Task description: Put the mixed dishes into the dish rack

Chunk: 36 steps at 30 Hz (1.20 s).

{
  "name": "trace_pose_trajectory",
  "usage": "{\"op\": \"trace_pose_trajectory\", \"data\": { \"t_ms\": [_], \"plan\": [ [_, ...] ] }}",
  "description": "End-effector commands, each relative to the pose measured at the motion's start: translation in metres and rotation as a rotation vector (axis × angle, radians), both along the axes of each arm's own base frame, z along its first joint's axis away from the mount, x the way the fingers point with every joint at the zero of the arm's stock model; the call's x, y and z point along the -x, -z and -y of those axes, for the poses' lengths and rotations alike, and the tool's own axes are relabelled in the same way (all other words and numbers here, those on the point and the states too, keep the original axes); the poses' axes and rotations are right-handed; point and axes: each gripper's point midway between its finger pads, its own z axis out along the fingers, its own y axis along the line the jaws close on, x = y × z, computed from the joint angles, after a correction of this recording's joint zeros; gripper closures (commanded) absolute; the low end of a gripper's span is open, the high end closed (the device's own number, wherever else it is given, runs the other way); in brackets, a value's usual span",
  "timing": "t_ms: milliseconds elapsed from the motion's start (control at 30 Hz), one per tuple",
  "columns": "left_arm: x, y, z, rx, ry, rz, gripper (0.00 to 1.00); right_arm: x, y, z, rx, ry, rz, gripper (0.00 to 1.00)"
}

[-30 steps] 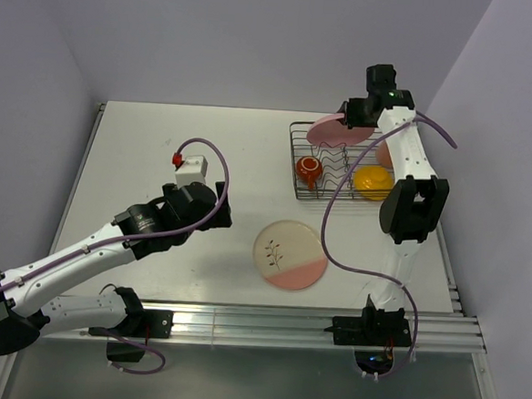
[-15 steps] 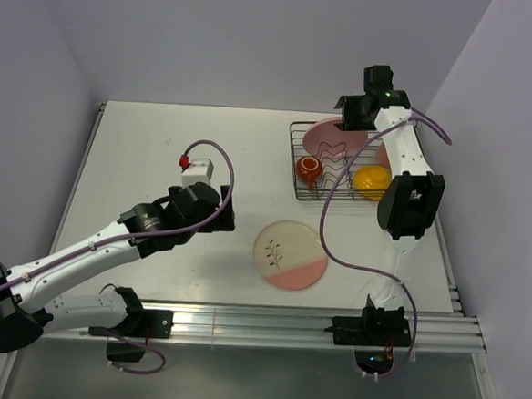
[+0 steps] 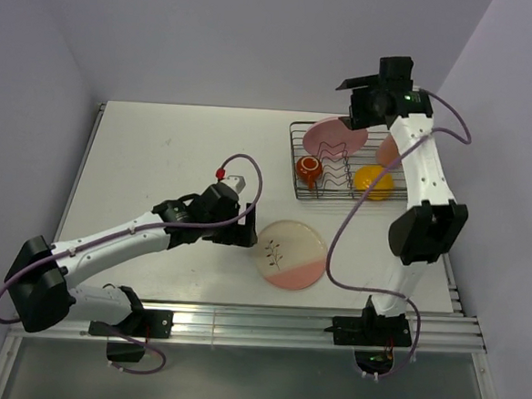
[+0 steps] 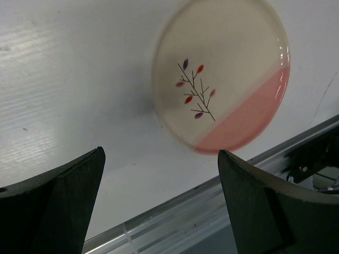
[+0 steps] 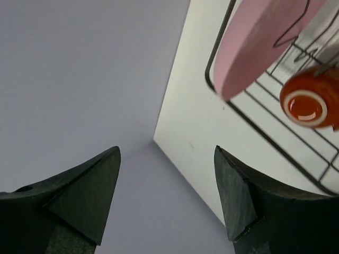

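The dish rack (image 3: 294,160) stands at the back right. In it are the pink plate (image 3: 330,137) leaning upright in the dividers, the red-orange cup (image 3: 308,170), the yellow bowl (image 3: 374,180) and the pink tumbler (image 3: 387,151). My right gripper (image 3: 353,101) hangs open above the pink plate (image 5: 259,42), apart from it, with the cup (image 5: 307,103) below. The cream plate (image 3: 290,253) lies flat on the table. My left gripper (image 3: 248,236) is open just left of it. In the left wrist view the cream plate (image 4: 222,74) lies ahead of the empty jaws.
A metal rail (image 3: 266,323) runs along the table's near edge, close to the cream plate. The purple side wall (image 3: 505,180) stands right of the rack. The right arm's cable (image 3: 337,232) hangs down past the rack's front.
The right gripper opened, let go of the pink plate in the rack and rose away. The left arm swung right and nearer, up to the cream plate.
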Motion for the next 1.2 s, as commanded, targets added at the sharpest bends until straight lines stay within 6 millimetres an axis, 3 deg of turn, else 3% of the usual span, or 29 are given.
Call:
{"op": "trace_pose_trajectory", "data": {
  "t_ms": [0, 67, 167, 233, 267, 333, 367, 500, 633, 767, 867, 1167],
  "plan": [
    [0.012, 0.002, 0.024, 0.125, 0.101, -0.08, 0.06, 0.048, -0.067, -0.005, 0.019, -0.08, 0.143, 0.21],
    [0.012, 0.008, 0.026, 0.116, 0.104, -0.102, 0.07, 0.073, -0.071, -0.009, 0.065, -0.142, 0.143, 0.22],
    [0.015, 0.018, 0.03, 0.113, 0.113, -0.139, 0.08, 0.12, -0.047, -0.022, 0.175, -0.299, 0.072, 0.24],
    [0.021, 0.026, 0.034, 0.124, 0.122, -0.183, 0.09, 0.154, -0.019, -0.024, 0.268, -0.391, -0.007, 0.25],
    [0.021, 0.027, 0.038, 0.137, 0.127, -0.193, 0.1, 0.184, 0.004, -0.03, 0.294, -0.451, -0.048, 0.26],
    [0.027, 0.034, 0.04, 0.135, 0.137, -0.238, 0.11, 0.214, 0.031, -0.033, 0.333, -0.511, -0.088, 0.27],
    [0.028, 0.037, 0.041, 0.132, 0.134, -0.252, 0.11, 0.241, 0.056, -0.034, 0.321, -0.559, -0.137, 0.28],
    [0.034, 0.042, 0.045, 0.135, 0.146, -0.306, 0.13, 0.296, 0.092, -0.028, 0.369, -0.66, -0.225, 0.33],
    [0.04, 0.041, 0.053, 0.18, 0.168, -0.348, 0.12, 0.319, 0.101, -0.004, 0.439, -0.614, -0.238, 0.33],
    [0.045, 0.039, 0.063, 0.224, 0.19, -0.39, 0.12, 0.349, 0.151, -0.005, 0.385, -0.658, -0.371, 0.34],
    [0.044, 0.033, 0.069, 0.243, 0.199, -0.401, 0.12, 0.364, 0.177, -0.005, 0.361, -0.659, -0.405, 0.36],
    [0.043, 0.026, 0.069, 0.24, 0.192, -0.398, 0.12, 0.374, 0.222, -0.005, 0.341, -0.664, -0.436, 0.38]
  ]
}}
